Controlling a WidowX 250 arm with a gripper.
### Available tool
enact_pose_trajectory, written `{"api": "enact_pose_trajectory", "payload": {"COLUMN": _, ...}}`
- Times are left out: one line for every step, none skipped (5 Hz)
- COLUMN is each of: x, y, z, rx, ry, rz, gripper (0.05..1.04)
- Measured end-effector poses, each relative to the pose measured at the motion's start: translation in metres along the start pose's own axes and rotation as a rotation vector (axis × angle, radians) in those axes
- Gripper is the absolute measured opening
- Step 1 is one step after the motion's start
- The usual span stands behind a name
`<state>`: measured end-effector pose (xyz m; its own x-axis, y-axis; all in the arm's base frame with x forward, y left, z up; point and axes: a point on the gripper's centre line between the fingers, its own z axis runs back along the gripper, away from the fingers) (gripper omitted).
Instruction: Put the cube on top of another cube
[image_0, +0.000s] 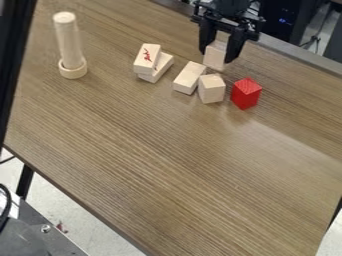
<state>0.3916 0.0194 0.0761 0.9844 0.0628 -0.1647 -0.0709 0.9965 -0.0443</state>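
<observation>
The fingers (235, 47) have a pale wooden block (215, 55) pinched between them, one on either side, pointing down at the bench (167, 165). Take the plain wooden cube (212, 90) as the landmark: the held block is just beyond it, on the arm's side, almost in line with it in the camera view. It looks upright, its longer visible side running up and down, though the fingers cover part of it. Whether its underside touches the bench or hangs a little above, I cannot tell.

That line is what the move turns on. If the plain cube is the intended base, the carry should be short: raise the block clear of the cube's top, bring it toward the camera, then lower it squarely. The red block (246, 93) stands just to the right of the plain cube, apart from it, and could equally be the base; reaching it would call for a sideways shift as well. The flat wooden block (190, 77) lies close on the plain cube's left, so a low or slanting path might knock it. Stacking has not been done yet; grasping seems finished, and lifting across looks to be next.
</observation>
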Motion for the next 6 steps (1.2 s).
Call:
{"api": "enact_pose_trajectory", "payload": {"x": -0.003, "y": -0.001, "z": 0.005, "rx": -0.009, "ry": -0.008, "rz": -0.015, "gripper": 0.595}}
{"api": "enact_pose_trajectory", "payload": {"x": -0.010, "y": -0.001, "z": -0.005, "rx": -0.003, "ry": 0.029, "rz": -0.026, "gripper": 0.595}}
{"api": "enact_pose_trajectory", "payload": {"x": -0.014, "y": -0.004, "z": -0.014, "rx": 0.012, "ry": 0.047, "rz": -0.023, "gripper": 0.595}}
{"api": "enact_pose_trajectory", "payload": {"x": -0.020, "y": -0.007, "z": -0.010, "rx": 0.030, "ry": 0.036, "rz": -0.026, "gripper": 0.595}}
{"api": "enact_pose_trajectory", "payload": {"x": -0.024, "y": -0.010, "z": -0.015, "rx": 0.032, "ry": 0.046, "rz": -0.030, "gripper": 0.595}}
{"api": "enact_pose_trajectory", "payload": {"x": -0.028, "y": -0.011, "z": -0.010, "rx": 0.025, "ry": 0.026, "rz": -0.031, "gripper": 0.595}}
